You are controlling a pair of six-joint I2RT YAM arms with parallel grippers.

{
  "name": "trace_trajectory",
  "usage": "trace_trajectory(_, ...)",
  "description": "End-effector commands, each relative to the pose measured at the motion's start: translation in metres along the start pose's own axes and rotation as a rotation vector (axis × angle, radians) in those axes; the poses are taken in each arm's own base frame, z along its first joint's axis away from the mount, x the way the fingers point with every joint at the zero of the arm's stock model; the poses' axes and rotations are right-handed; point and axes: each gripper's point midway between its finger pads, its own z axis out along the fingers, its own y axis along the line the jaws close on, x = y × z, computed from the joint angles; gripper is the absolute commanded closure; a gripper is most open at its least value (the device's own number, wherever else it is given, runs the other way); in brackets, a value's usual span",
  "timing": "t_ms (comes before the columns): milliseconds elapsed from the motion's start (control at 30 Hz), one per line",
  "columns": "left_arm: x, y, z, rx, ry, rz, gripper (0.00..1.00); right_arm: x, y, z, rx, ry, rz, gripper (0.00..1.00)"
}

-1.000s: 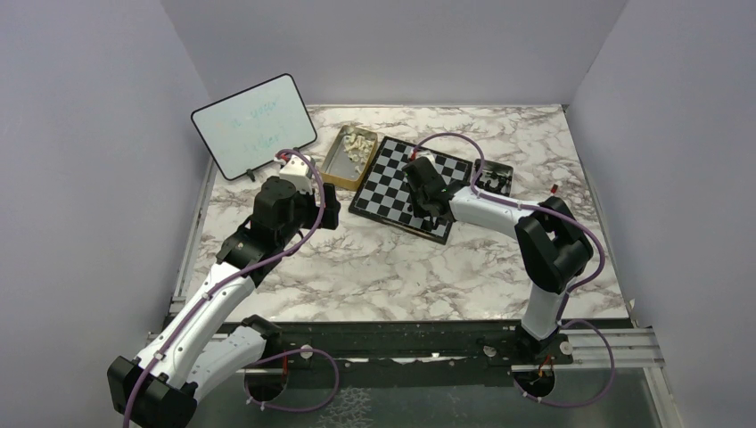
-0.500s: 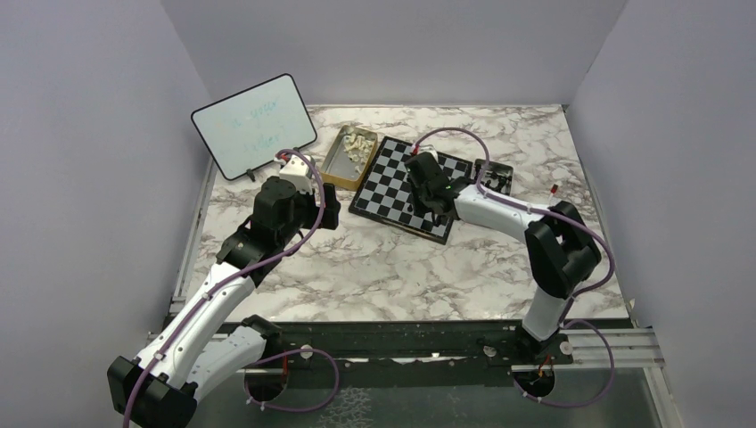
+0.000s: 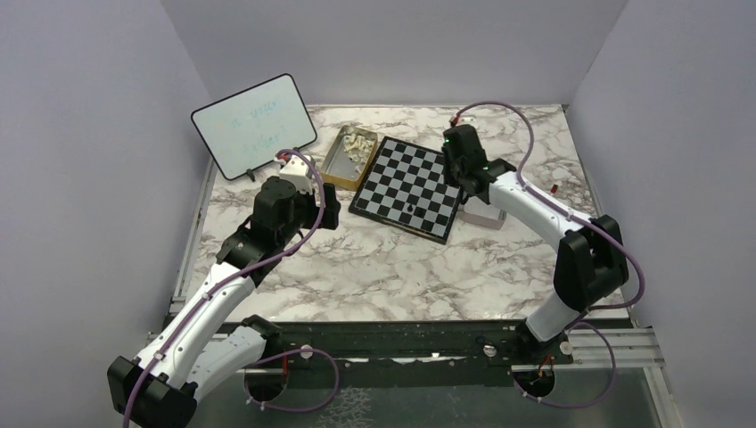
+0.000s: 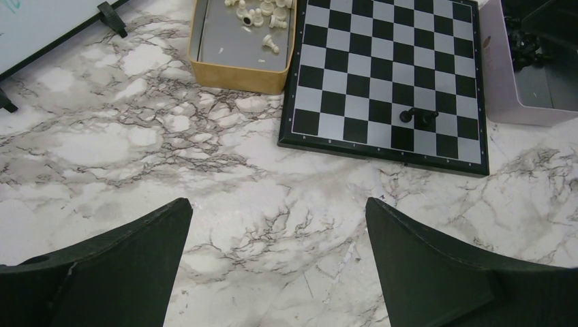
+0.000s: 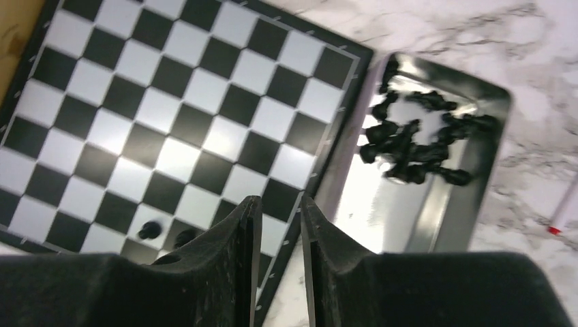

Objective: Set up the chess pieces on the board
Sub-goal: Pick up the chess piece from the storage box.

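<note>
**Barely started: two black men on the board, everything else in the trays**

The board (image 3: pixel 408 183) lay on the marble bench (image 3: pixel 374 267), almost bare. What looked like two black pieces (image 4: pixel 418 118) stood side by side, apparently on its second row from the near edge, toward the right side. The type was too small to tell.

The other black pieces (image 5: pixel 416 146) sat heaped in a silver tray (image 5: pixel 494 136) just beside the board's right edge. The cream pieces (image 4: pixel 262 13) were loose in a gold tin (image 4: pixel 238 73) just beside its left edge. None of the cream pieces were on the board. My judgement: nearly the whole setup was left, both colours.

The right fingers (image 5: pixel 232 272) hung above the board's right edge where it meets the tray. They were nearly together with a thin gap, pinching nothing. The left fingers (image 4: pixel 123 272) were spread wide and empty, off the board's near-left corner, over bare bench.

A whiteboard (image 3: pixel 254 125) stood propped well left of the board, beyond the tin. A small red-tipped stick (image 5: pixel 562 216) lay on the bench right of the tray. Nothing blocked the squares. The black heap looked tangled, so picking a single piece could be fiddly.
</note>
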Motion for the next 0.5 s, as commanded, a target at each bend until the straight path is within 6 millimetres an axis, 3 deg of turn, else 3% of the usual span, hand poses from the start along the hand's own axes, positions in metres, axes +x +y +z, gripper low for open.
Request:
trace_trajectory(0, 0.0, -0.005, -0.002, 0.027, -0.007, 0.002, 0.01, -0.012, -0.05, -0.005, 0.094, -0.018, 0.047, 0.68)
trace_trajectory(200, 0.001, -0.008, -0.002, 0.045, -0.002, 0.005, 0.01, -0.008, -0.1, 0.015, 0.204, -0.001, 0.063, 0.68)
trace_trajectory(467, 0.001, -0.009, -0.002, 0.048, -0.001, 0.004, 0.01, 0.0, -0.138, 0.045, 0.282, 0.031, 0.075, 0.68)
